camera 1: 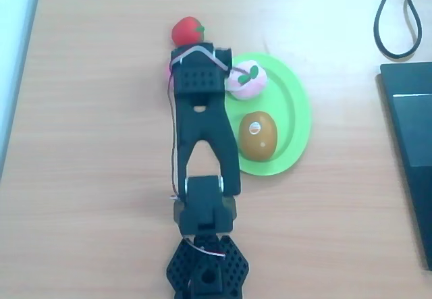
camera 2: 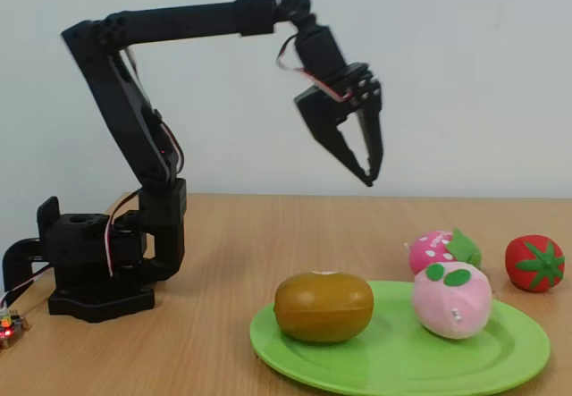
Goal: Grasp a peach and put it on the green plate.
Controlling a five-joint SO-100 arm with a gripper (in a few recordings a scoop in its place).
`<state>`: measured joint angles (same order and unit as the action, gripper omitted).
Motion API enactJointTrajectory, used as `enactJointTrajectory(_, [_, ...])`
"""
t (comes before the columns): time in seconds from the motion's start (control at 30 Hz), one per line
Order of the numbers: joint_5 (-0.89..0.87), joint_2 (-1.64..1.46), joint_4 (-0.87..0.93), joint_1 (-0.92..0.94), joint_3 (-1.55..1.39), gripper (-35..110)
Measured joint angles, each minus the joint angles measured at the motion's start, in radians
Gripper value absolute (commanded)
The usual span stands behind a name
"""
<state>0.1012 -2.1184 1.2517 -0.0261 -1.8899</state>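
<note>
On the green plate (camera 2: 402, 360), toward its far end in the fixed view, the peach (camera 2: 451, 299) already sits, pale pink with two green leaf marks on top, just beside the brown kiwi (camera 2: 323, 306) that shares the plate. The pincer (camera 2: 366, 159) hangs high above the bench (camera 2: 223, 235), its jaws drawn fully together with their tips meeting and nothing in them. From the pincer the peach lies well below and a little to the right in the fixed view. In the overhead view the arm's black head covers the plate's left rim, with the peach (camera 1: 247, 82) just beside it on the right. The peach is round, so no axis matters. By my reading the placing looks done. The strawberry (camera 2: 438, 248) and the tomato (camera 2: 534, 263) lie on the bench behind the plate.
</note>
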Motion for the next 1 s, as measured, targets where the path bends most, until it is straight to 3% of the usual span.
enactJointTrajectory(0.57, [-0.103, -0.511, -0.258, -0.176, -0.804, -8])
enactJointTrajectory(1.0, [-0.075, -0.838, -0.281, -0.118, -1.092, -8])
